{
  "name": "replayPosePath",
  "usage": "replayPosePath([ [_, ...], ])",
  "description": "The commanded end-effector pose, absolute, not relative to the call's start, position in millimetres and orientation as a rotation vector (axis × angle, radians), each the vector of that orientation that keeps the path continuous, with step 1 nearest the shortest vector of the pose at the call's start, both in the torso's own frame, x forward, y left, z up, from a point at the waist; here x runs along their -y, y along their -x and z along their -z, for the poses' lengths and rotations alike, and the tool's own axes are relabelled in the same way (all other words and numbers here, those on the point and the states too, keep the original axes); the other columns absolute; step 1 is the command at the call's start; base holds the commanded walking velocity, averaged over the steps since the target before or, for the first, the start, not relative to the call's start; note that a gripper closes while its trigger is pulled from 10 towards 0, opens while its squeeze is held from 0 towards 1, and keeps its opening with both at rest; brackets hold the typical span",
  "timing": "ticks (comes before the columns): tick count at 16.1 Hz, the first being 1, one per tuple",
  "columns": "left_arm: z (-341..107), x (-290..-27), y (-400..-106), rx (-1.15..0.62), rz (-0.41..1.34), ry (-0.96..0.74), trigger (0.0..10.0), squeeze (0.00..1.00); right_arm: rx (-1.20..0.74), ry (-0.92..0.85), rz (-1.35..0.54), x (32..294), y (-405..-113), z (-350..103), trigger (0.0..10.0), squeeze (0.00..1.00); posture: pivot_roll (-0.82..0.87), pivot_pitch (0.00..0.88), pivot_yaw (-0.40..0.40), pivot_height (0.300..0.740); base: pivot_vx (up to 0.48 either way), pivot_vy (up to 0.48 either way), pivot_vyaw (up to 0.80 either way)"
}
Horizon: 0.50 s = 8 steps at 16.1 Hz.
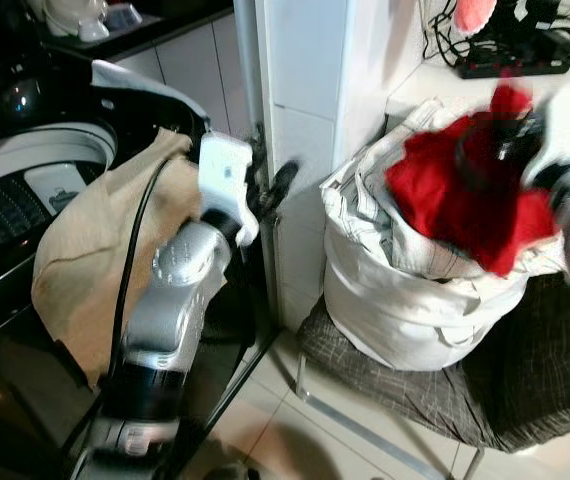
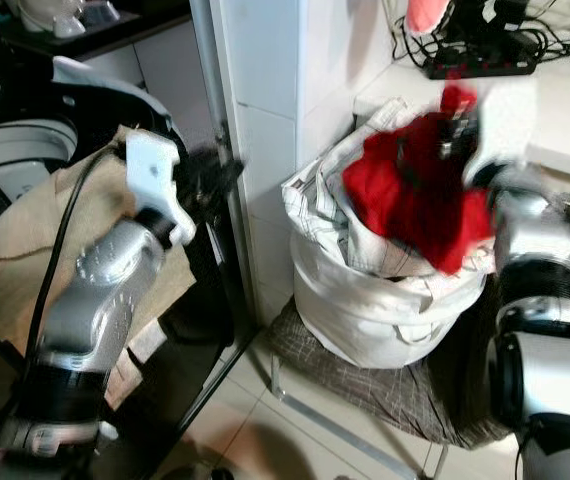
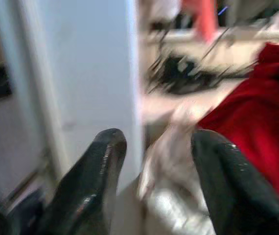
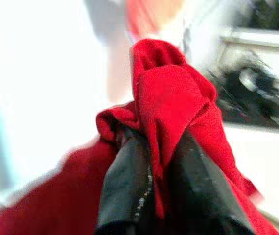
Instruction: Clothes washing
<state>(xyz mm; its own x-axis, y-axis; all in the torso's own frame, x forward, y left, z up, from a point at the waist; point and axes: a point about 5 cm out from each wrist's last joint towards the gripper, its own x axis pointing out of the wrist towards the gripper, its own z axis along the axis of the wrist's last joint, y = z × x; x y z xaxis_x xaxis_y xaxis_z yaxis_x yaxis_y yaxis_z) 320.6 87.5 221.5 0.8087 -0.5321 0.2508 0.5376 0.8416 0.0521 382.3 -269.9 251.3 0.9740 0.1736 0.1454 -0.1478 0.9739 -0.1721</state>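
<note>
At nine o'clock I see a tan cloth draped over the washing machine. My left gripper hangs with jaws parted, empty, beside the white pillar. At three o'clock my right gripper pinches the red garment (blurred) above the white laundry bag.

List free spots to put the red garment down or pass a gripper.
Free: tiled floor between washer and chair.
Crowded: white laundry bag is stuffed; beige cloth drapes the washer edge; cables cover the back of the counter.
</note>
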Motion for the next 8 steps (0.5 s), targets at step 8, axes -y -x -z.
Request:
replayPosePath([
  [8, -268, -31, -327, 0.447, 0.758, 0.027, 10.0, 1.00, 0.444, -0.209, -0.810, 167, -332, -344, 0.0, 0.00, -0.12, 0.000, 0.089, 0.740, 0.000, 0.000, 0.00],
])
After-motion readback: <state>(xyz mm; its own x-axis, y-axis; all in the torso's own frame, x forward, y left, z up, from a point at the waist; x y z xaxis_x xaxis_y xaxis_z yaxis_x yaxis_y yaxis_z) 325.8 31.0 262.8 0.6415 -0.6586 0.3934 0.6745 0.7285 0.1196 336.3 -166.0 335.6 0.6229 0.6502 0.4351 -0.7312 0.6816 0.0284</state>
